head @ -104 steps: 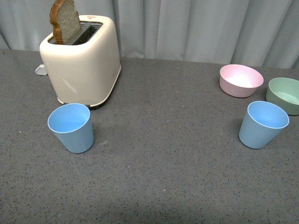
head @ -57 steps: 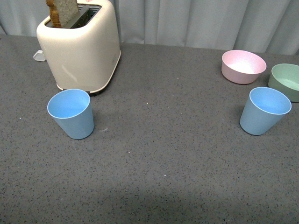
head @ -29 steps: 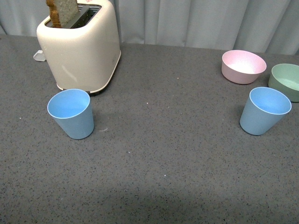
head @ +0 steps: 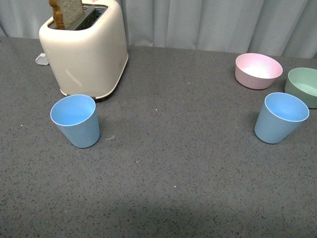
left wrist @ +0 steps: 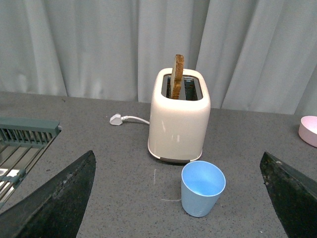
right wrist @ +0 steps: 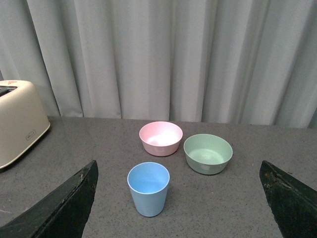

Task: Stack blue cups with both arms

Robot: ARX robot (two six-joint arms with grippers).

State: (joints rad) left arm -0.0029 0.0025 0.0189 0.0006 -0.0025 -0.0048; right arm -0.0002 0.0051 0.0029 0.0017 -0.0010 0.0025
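A cream toaster (head: 84, 49) stands on the grey speckled table (head: 173, 163), straight ahead of the left jaws and in line with the gap between them. A browned slice of bread (head: 67, 12) sticks upright out of one slot (its crust is darker than its face). A white plug (left wrist: 115, 119) on its cord (left wrist: 136, 119) lies loose on the table just beside the toaster. A slatted grey-green rack (left wrist: 20, 144) sits out past one of the left jaws, only partly in view. Ahead of the right jaws, a pink bowl (right wrist: 160, 138) and a pale green bowl (right wrist: 208, 152) sit upright, near each other but apart. A pale pleated curtain (right wrist: 148, 54) hangs far beyond both pairs of jaws.
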